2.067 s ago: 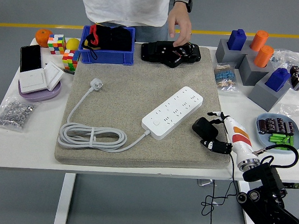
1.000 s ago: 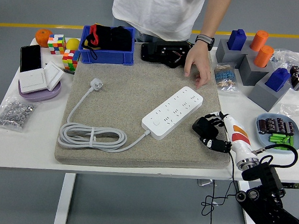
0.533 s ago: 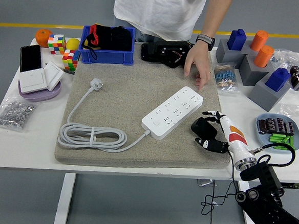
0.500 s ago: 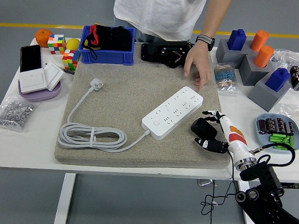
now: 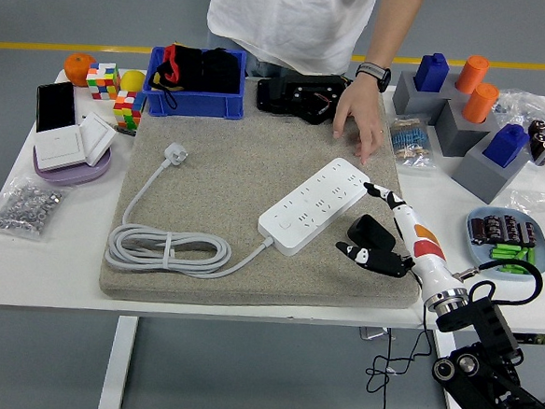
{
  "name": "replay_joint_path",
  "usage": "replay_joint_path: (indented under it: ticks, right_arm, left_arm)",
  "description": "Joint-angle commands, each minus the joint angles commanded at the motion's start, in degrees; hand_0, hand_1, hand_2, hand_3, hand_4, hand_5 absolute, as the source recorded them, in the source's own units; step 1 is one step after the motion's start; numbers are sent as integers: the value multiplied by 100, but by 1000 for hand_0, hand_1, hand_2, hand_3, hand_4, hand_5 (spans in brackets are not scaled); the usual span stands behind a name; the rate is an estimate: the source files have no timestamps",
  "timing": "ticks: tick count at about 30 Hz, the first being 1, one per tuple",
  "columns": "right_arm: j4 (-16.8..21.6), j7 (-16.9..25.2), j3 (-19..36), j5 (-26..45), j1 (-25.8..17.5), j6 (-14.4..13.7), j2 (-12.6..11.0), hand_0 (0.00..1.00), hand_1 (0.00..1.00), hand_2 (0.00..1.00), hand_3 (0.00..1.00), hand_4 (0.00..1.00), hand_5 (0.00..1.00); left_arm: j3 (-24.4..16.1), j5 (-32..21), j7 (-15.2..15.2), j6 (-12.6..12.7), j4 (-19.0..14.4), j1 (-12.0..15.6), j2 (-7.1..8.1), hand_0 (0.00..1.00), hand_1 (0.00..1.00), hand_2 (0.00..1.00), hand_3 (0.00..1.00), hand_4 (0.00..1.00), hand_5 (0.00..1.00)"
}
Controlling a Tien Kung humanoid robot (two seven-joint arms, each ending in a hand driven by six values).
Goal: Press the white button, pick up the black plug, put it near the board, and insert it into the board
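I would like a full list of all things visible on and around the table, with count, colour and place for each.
power strip: 1, white, mat centre, cord coiled at left
wall plug: 1, white, mat left, at the cord's end
black plug: 1, black, mat right, right of the strip
mat: 1, grey, table middle
bin: 1, blue, far left of mat
black device: 1, far edge of mat
cubes: 2, multicoloured, far left
orange: 1, far left corner
switches: white, on a purple plate, left
bag of nuts: 1, silver, left edge
blocks: grey holders with blue and orange pegs, far right
tray: 1, blue, right
person's hand: 1, on the mat's far right
right hand: 1, open, near the black plug
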Motion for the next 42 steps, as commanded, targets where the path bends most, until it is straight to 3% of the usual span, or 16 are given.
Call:
replay_joint_path:
  ticks: [4,5,10,11,16,17,19,22,23,28,29,35,42]
  right_arm:
    - [601,-38,-130,52,-22,71,-63,829,763,662,837,998,201]
    - [683,-53,-150,46,-18,100,-68,356,283,238,760,497,3]
    - [1027,-264,-360,-80,97,614,-74,356,283,238,760,497,3]
    - [1036,-287,-387,-80,119,687,-74,43,21,102,675,270,2]
    - [841,-466,-592,42,330,1039,-59,43,21,102,675,270,2]
    - [781,-500,-628,66,374,1081,-49,2,2,82,668,180,2]
    - [655,-588,-686,113,457,1171,-24,2,2,82,668,180,2]
    - [398,-985,-755,92,600,1462,29,2,2,82,668,180,2]
    - [320,-1111,-783,76,640,1562,38,2,2,83,704,74,2]
    - [-5,-1548,-908,34,790,1877,56,2,2,83,704,74,2]
    - [-89,-1652,-947,18,836,1952,64,2,2,87,742,80,2]
    - [-283,-1839,-1023,-34,967,2033,134,2,2,88,754,69,2]
    - [-162,-1935,-986,-82,1020,2064,156,2,2,88,755,54,2]
  left_arm:
    - [20,-20,-4,0,0,5,-9,686,682,663,690,616,134]
    - [24,-23,-5,0,0,2,-10,687,682,664,690,616,134]
    - [91,-104,-25,7,0,-17,-17,687,682,664,690,616,134]
    - [87,-103,-25,7,0,-16,-17,686,682,664,690,616,135]
    - [24,-55,-10,8,0,11,-11,686,682,664,690,616,135]
    - [7,-40,-7,8,0,12,-8,686,682,664,690,616,135]
    - [-26,-5,0,8,0,11,-3,686,682,664,690,616,135]
    - [-3,-21,-7,7,0,1,3,686,682,664,690,616,135]
    - [2,-26,-7,6,0,-3,2,686,681,664,691,616,136]
    - [25,-54,-12,9,0,-10,-2,686,681,664,691,616,136]
    - [21,-54,-10,9,0,-9,-2,686,682,663,691,616,136]
    - [11,-39,-3,7,0,-10,5,686,682,664,691,616,136]
    - [15,-44,-5,9,0,-9,1,687,682,664,691,616,137]
